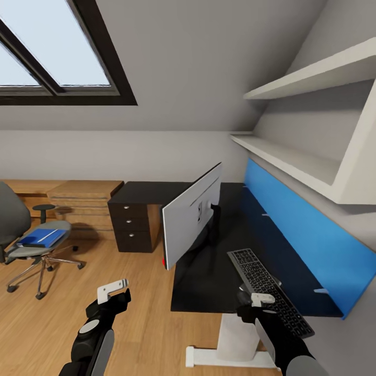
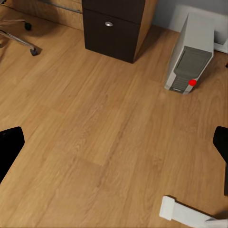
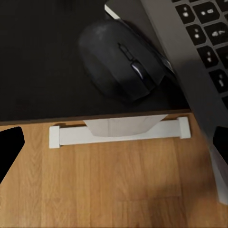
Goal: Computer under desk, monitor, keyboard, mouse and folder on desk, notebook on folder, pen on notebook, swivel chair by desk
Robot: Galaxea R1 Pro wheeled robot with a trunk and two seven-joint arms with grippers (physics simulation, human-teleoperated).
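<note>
While its two black fingertips show only as dark slivers at opposite edges of the right wrist view, the right gripper (image 1: 257,302) has its jaws spread wide, holding nothing, poised over the front edge of the black-topped desk (image 1: 209,277). Between and just beyond those jaws lies the small rounded black mouse (image 3: 122,59), resting on the desk top and touching the slim dark-grey keyboard (image 1: 269,290), whose corner overhangs the desk edge. In the head view the mouse is almost entirely hidden behind the gripper.

The left gripper (image 1: 112,295) hangs over the light wood plank floor (image 2: 95,128), its jaws likewise spread and empty. Beyond them the boxy light-grey computer tower (image 2: 190,54) stands on the floor beside the black drawer unit (image 2: 116,26); whether it is fully under the desk top cannot be told.

Farther off, the wide monitor (image 1: 190,219) stands on the desk, showing its grey back. Well away from the left jaws, the grey swivel chair (image 1: 31,237), partly cut off, carries the bright-blue folder (image 1: 44,237) on its seat.
</note>
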